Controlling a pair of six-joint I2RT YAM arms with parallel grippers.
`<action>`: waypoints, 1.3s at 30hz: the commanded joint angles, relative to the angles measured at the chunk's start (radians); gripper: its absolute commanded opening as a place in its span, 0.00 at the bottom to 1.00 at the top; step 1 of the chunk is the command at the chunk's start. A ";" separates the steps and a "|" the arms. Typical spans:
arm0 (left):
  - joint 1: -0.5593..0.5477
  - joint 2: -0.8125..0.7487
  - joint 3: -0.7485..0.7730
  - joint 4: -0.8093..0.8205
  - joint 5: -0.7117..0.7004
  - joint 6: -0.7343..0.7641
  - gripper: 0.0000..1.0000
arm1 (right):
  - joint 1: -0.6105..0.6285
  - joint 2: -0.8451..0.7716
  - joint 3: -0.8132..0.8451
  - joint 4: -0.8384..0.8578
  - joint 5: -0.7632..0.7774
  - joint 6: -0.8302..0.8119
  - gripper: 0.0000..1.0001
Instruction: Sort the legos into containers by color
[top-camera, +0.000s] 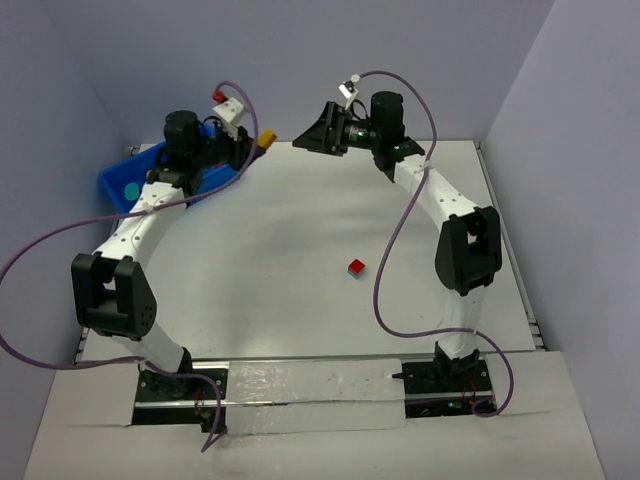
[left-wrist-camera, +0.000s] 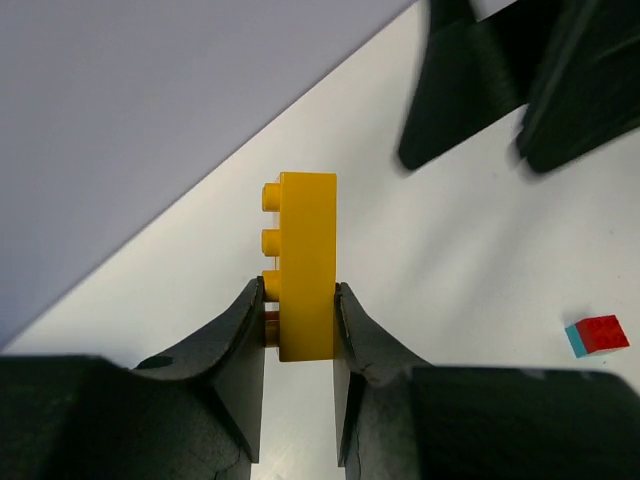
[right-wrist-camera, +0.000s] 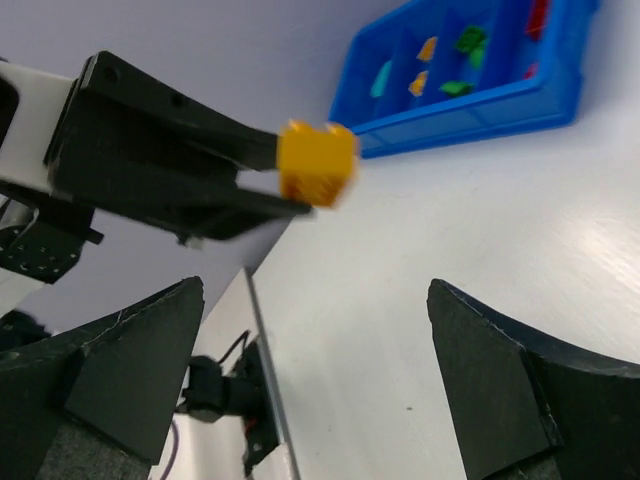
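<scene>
- Left gripper (left-wrist-camera: 300, 305) pinches the yellow brick's (left-wrist-camera: 307, 240) lower end, aloft near the blue bin (top-camera: 112, 186).
- Right gripper (right-wrist-camera: 320, 350) gapes wide, empty.
- Shallow pinch: brick may swivel and drop outside its compartment.

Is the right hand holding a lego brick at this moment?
No: the right hand is wide open and empty, while the left hand clamps the yellow brick.

Bright, soft, even light; wrist views partly blurred.
The overhead view is sharp, shadows faint on the white worktop (top-camera: 290, 220). The right wrist view smears the yellow brick (right-wrist-camera: 317, 163) and blue bin (right-wrist-camera: 470, 116); the left blurs at its upper right.
</scene>
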 joint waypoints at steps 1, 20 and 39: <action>0.158 -0.074 -0.015 -0.060 -0.087 -0.231 0.00 | -0.087 -0.090 0.036 -0.111 0.087 -0.150 1.00; 0.516 0.216 0.204 -0.372 -0.612 -0.533 0.00 | -0.125 -0.225 -0.126 -0.419 0.276 -0.607 1.00; 0.514 0.480 0.391 -0.392 -0.594 -0.486 0.06 | -0.126 -0.219 -0.114 -0.430 0.291 -0.620 1.00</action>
